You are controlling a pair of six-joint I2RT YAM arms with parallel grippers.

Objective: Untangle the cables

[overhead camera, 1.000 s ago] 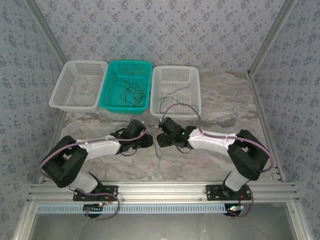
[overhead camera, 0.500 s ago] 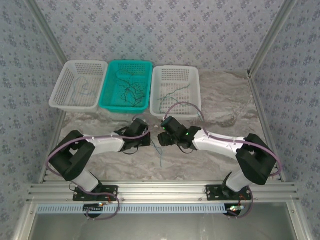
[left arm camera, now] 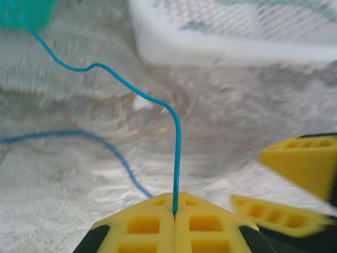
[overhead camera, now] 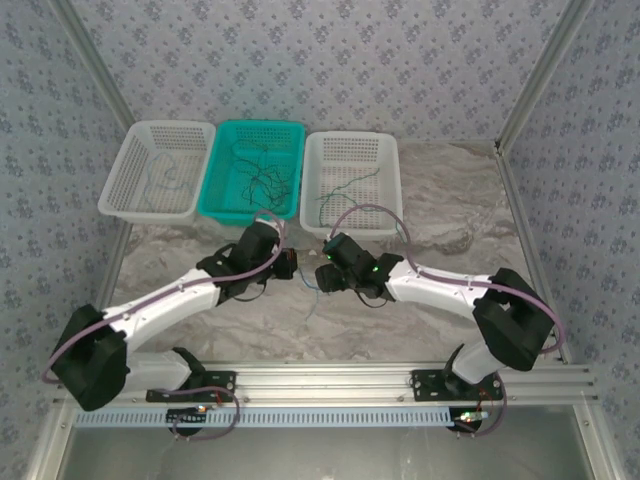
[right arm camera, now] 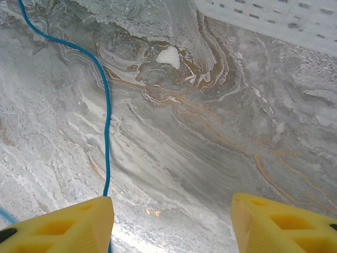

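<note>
1. From above, the left gripper (overhead camera: 291, 266) and the right gripper (overhead camera: 322, 276) are meeting near the teal basket (overhead camera: 258, 125), where tangled cables (overhead camera: 262, 182) are lying.
2. Left wrist: its fingers are pinching together on a blue cable (left arm camera: 177, 138). I think it is pulling this one free.
3. Right wrist: its fingers are standing apart, with the blue cable just beside one. I think it should grab next.

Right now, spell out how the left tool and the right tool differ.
The left tool is shut, clamping the blue cable; the right tool is open, holding nothing. The cable rises out of the left tool's grip but merely passes beside the right tool. Both have yellow fingers and hang over the marbled table.
</note>
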